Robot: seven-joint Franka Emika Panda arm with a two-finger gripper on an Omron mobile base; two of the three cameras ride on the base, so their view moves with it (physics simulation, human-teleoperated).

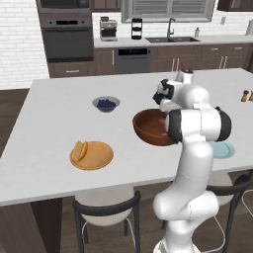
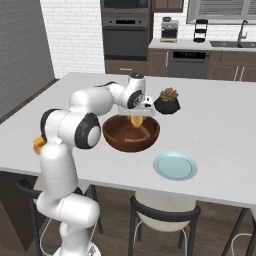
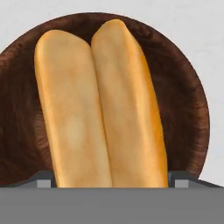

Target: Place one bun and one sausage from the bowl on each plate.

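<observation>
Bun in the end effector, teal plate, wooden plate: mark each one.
Bun (image 3: pixel 100 109), hand view, on the seam between its halves.
Teal plate (image 2: pixel 175 166), right base view, on its flat centre.
Wooden plate (image 1: pixel 99 155), left base view, on its bare right part.

place: kitchen | evidence: wall oven (image 1: pixel 66 39), sink (image 1: pixel 170 39), island counter (image 1: pixel 54 106)

Teal plate (image 1: pixel 225 149) half behind arm.

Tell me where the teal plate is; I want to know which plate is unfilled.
The teal plate sits bare near the counter's front edge, just right of the wooden bowl in the right base view; in the left base view it peeks out behind the arm.
</observation>
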